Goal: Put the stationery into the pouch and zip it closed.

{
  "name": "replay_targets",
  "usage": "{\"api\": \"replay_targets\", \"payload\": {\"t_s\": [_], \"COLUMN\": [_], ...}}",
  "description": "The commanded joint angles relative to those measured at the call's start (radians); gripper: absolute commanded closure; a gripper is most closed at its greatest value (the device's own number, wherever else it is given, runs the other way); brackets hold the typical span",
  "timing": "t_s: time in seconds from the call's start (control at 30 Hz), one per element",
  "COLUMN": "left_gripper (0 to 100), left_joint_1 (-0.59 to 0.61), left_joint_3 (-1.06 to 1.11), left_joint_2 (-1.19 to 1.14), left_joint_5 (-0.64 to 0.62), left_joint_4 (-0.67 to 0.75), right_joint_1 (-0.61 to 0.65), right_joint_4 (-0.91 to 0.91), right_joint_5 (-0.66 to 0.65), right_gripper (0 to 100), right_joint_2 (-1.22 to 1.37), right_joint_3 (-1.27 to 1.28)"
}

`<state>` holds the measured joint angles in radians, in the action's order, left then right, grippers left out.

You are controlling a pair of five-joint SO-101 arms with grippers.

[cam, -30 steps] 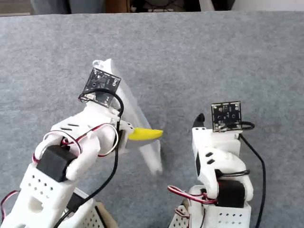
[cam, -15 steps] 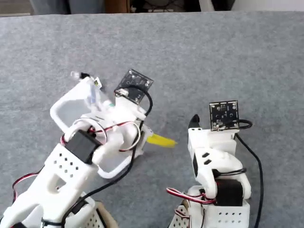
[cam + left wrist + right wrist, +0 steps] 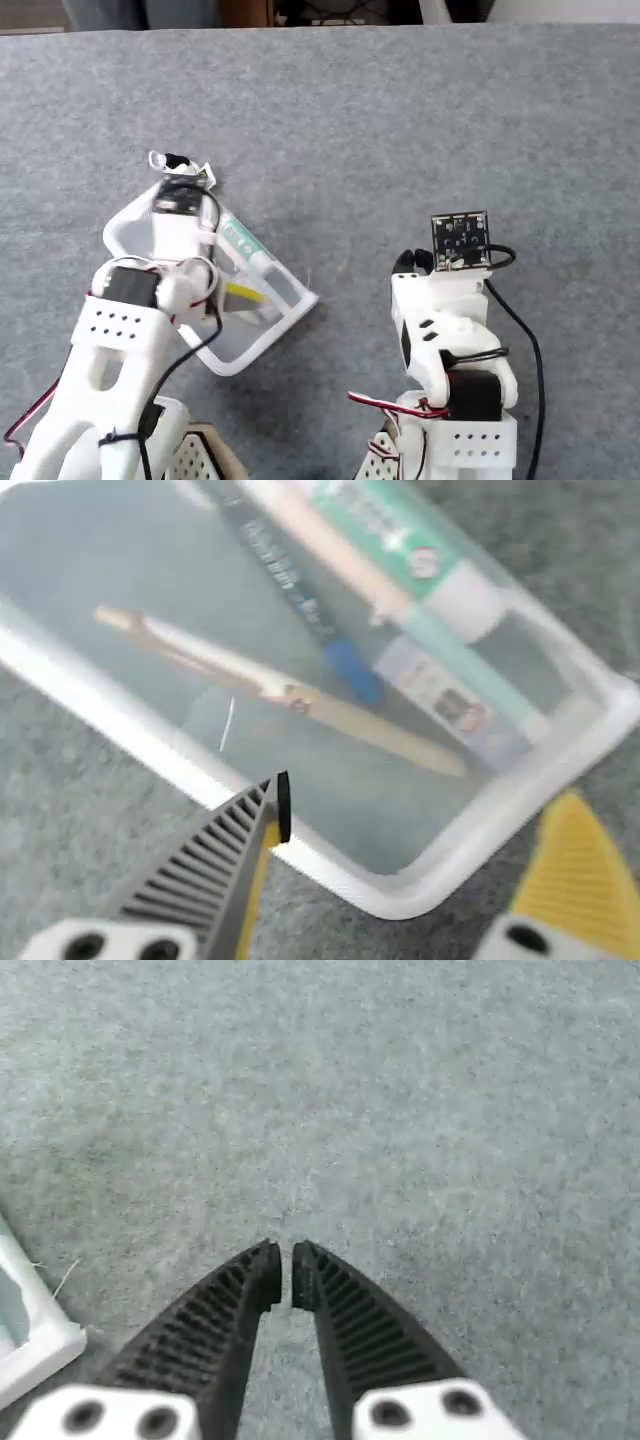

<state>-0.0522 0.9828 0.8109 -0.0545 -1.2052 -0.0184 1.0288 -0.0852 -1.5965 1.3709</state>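
Over the last second the pouch (image 3: 298,300) has gone from standing on edge in the left arm's grip to lying flat on the table (image 3: 450,120), and that arm has swung left to sit above it; the right arm has edged slightly left. The left gripper (image 3: 420,820) is spread wide and holds nothing, its dark finger and yellow finger hanging over the pouch's white rim (image 3: 420,890). Through the clear side a green-and-white tube (image 3: 400,550), a dark pen (image 3: 290,590) with a blue end and a beige pencil (image 3: 300,695) lie inside. The right gripper (image 3: 285,1270) hangs over bare cloth beside a pouch corner (image 3: 40,1345), its jaws drawn almost together with a thin slit between them, gripping nothing
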Motion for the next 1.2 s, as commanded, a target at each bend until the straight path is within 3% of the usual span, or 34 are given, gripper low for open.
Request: {"api": "replay_targets", "payload": {"t_s": [0.0,0.1,0.2,0.4,0.73,1.03,1.17], "left_gripper": [83,98,94,97,97,97,97], "left_joint_1": [0.071,0.087,0.09,0.09,0.099,0.297,0.314], "left_joint_3": [-0.012,-0.025,-0.015,0.042,0.239,0.343,0.394], "left_joint_2": [0.0,0.002,0.005,0.006,0.008,0.008,0.008], "left_joint_5": [0.011,0.012,0.012,0.012,0.008,0.012,0.008], "left_joint_4": [-0.029,-0.118,-0.163,-0.16,0.032,0.184,0.229], "right_joint_1": [0.003,0.003,-0.031,-0.127,-0.109,-0.11,-0.112], "right_joint_4": [-0.017,0.023,0.035,0.029,0.035,0.035,0.052], "right_joint_5": [0.005,0.006,0.006,0.003,0.003,0.003,0.003], "right_gripper": [97.7,98.4,98.6,98.5,98.5,98.5,98.5], "right_joint_2": [-0.01,-0.01,-0.01,-0.01,-0.01,-0.01,-0.01], "right_joint_3": [-0.005,-0.004,-0.002,0.096,0.154,0.237,0.248]}}
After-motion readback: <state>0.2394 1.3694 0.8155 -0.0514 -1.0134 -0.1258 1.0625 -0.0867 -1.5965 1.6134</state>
